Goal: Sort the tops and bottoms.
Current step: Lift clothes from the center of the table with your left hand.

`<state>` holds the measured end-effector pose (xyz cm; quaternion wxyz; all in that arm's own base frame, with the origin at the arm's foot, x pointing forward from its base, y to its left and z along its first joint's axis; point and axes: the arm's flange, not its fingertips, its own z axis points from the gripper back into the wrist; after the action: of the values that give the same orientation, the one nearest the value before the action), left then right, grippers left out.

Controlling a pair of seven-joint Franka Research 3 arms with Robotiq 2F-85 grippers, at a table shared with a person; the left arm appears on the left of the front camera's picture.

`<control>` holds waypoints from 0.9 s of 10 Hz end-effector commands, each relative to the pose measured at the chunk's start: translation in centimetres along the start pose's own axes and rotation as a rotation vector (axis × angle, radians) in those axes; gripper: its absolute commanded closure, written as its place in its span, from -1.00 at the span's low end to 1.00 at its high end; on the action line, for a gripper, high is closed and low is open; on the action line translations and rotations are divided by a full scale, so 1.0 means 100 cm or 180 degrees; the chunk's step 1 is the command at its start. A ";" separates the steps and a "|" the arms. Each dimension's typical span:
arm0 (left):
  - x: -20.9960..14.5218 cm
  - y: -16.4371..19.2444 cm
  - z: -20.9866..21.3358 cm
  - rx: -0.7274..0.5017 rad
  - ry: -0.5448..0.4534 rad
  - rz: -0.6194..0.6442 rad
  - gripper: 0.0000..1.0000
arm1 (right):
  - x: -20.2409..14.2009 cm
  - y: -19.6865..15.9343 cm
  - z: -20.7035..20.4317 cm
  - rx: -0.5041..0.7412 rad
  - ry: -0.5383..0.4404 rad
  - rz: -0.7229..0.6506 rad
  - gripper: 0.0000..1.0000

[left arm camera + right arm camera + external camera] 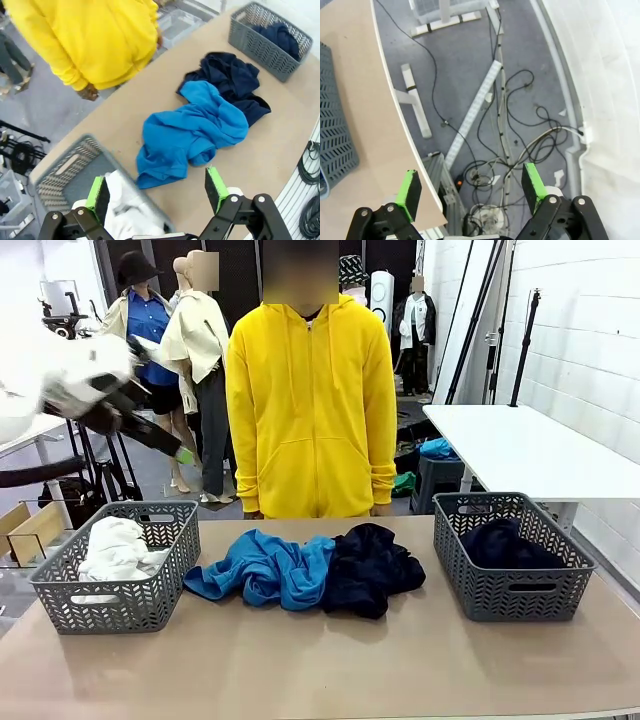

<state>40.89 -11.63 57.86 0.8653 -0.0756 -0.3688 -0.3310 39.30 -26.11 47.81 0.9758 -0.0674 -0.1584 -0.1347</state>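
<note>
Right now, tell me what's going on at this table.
Clothes are being sorted into two grey baskets. The white top already lies in the left basket, and one navy bottom in the right basket. The blue top and the other navy bottom lie bunched together on the table between them. The robot's left hand hovers open and empty above the left basket; its right hand is open off the table's edge. The person stands by, touching nothing.

Tan table [320, 670] carries two grey lattice baskets: left basket [120, 605] and right basket [515, 590], at opposite ends. Person in yellow hoodie [310, 410] stands at the far edge, centred. White side table [530, 445] back right. Tangled cables [520, 150] on the floor.
</note>
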 end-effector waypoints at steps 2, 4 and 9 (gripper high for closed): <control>0.031 -0.009 -0.094 -0.0625 0.0349 -0.0049 -1.00 | 0.000 0.001 0.001 -0.0026 0.0020 0.0033 -1.00; 0.015 -0.033 -0.157 -0.0910 0.0645 -0.0091 -1.00 | 0.000 0.001 0.001 -0.0026 0.0020 0.0033 -1.00; -0.019 -0.042 -0.211 -0.0784 0.0901 0.0011 -1.00 | 0.000 0.001 0.001 -0.0026 0.0020 0.0033 -1.00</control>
<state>50.30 -21.03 41.24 0.8975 -0.1124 -0.2079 -0.3723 39.33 -26.06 47.83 0.9759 -0.0675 -0.1583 -0.1342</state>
